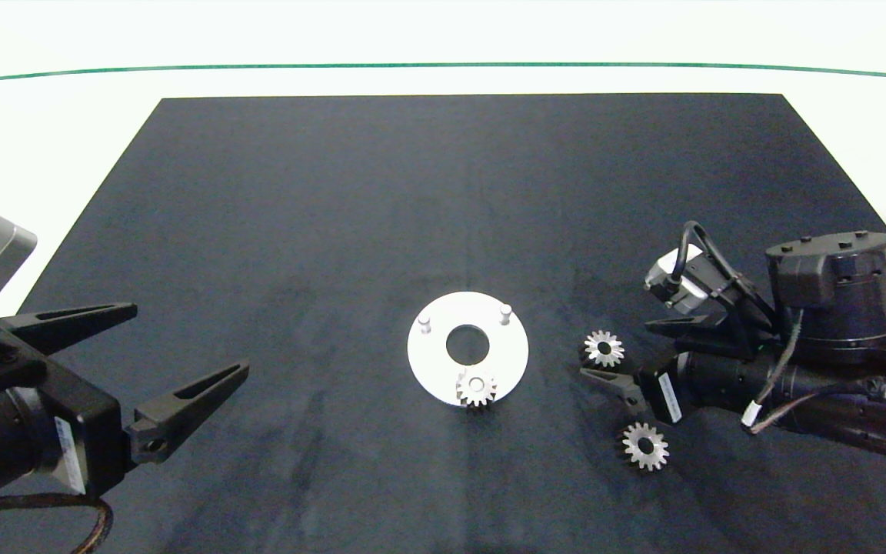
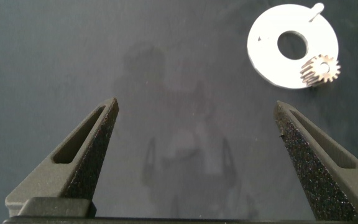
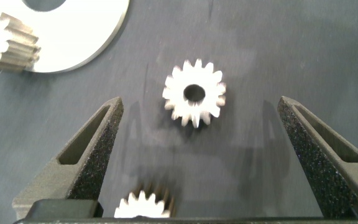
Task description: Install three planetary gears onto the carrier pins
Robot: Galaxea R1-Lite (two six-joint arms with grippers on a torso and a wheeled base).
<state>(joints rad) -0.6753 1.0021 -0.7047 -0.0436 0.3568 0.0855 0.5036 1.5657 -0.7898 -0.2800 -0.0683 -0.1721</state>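
The white carrier disc point(image 1: 431, 362) lies mid-mat with two bare carrier pins point(image 1: 424, 321) point(image 1: 504, 312) at its far side. One silvery planetary gear point(image 1: 477, 388) sits on the disc's near edge, covering what it rests on. Two loose planetary gears point(image 1: 604, 348) point(image 1: 645, 445) lie on the mat to the disc's right. My right gripper point(image 1: 614, 350) hovers open there, nothing held. In the right wrist view one loose gear point(image 3: 194, 93) shows between the fingers and the other point(image 3: 143, 205) near their base. My left gripper point(image 1: 191, 338) stands open at the near left, empty.
A black mat point(image 1: 443, 192) covers the white table. The left wrist view shows the disc point(image 2: 266, 53), its seated gear point(image 2: 321, 68) and one pin point(image 2: 316, 9) well ahead of the left gripper point(image 2: 196, 104). The disc's rim point(image 3: 86, 31) borders the right wrist view.
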